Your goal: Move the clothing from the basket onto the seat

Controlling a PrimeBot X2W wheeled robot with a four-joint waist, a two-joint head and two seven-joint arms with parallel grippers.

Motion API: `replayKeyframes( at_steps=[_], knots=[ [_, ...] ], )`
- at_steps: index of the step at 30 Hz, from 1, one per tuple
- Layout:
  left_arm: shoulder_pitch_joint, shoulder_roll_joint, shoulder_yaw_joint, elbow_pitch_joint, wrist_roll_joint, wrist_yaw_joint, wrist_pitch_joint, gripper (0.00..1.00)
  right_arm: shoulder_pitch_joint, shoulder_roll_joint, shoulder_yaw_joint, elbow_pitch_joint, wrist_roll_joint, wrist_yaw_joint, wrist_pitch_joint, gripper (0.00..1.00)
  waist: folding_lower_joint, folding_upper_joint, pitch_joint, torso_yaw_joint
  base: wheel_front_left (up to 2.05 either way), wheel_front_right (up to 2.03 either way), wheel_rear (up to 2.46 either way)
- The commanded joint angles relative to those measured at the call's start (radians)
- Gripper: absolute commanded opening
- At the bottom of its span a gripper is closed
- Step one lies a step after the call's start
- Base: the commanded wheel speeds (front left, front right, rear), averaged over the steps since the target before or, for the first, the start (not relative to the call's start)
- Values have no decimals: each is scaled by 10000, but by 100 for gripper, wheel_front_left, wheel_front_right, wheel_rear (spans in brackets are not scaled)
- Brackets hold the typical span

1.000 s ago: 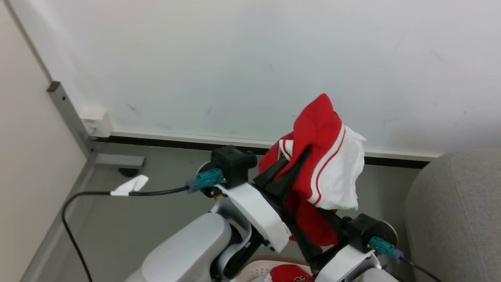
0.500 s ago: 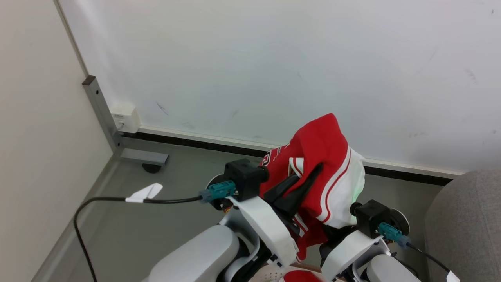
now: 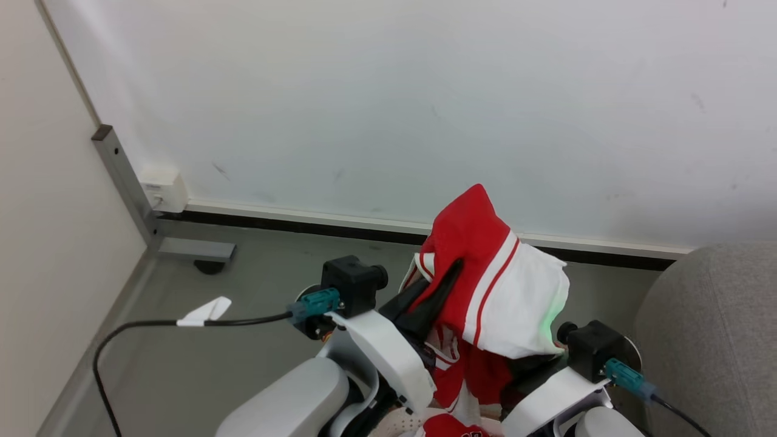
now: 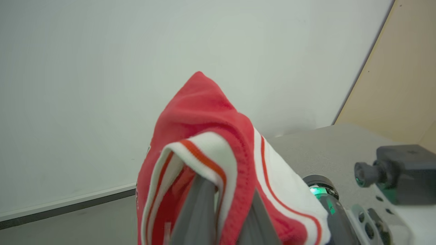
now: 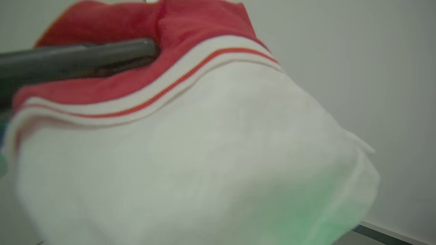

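Note:
A red garment with a white panel and stripe trim, part of the clothing [image 3: 485, 267], hangs in the air before the wall. My left gripper [image 3: 452, 267] is shut on it, the dark fingers [image 4: 201, 207] poking up into the fabric. In the left wrist view the clothing [image 4: 207, 115] drapes over both fingers. The white panel [image 5: 190, 153] covers my right gripper's fingers, which are shut; the right wrist [image 3: 592, 352] sits just below the cloth. A bit of the perforated basket [image 3: 400, 422] with another red garment [image 3: 452, 428] shows at the bottom edge. The grey seat [image 3: 710, 340] is to the right.
A pale wall [image 3: 394, 103] with a dark baseboard stands close ahead. A grey metal post with a foot [image 3: 130, 188] stands in the left corner beside a beige panel. A black cable with a white tag [image 3: 203, 311] trails from my left wrist over the grey floor.
The head view has shifted back and forth. The garment stays held up in my left gripper, and its white panel now drapes lower, onto my right wrist.

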Motion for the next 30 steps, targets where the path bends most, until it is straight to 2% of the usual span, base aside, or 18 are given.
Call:
replayKeyframes(
  at_steps=[1, 2, 8, 13, 30],
  knots=[
    [144, 43, -14, 33, -109, -32, -47, 64, 96, -30, -68, -92, -47, -21, -20, 0, 0, 0, 32, -76, 0, 0, 0],
    [192, 59, -28, 37, -109, -19, -79, 100, 157, -30, -195, -145, -76, -21, -20, 0, 0, 0, 52, -120, 0, 0, 0],
    [388, 19, -131, -73, -101, -76, -286, 100, 476, -29, -1268, -535, -441, -21, -20, 0, 0, 0, 216, -422, 0, 0, 0],
    [560, 172, -295, -215, 131, -180, -503, 100, 658, -27, -1975, -930, -704, -21, -20, 0, 0, 0, 395, -974, 0, 0, 0],
    [794, 576, -518, -622, 1184, -503, -1145, 100, 1220, -125, -3585, -1941, -1310, -21, -20, 0, 0, 0, 1075, -3829, 0, 0, 0]
  ],
)
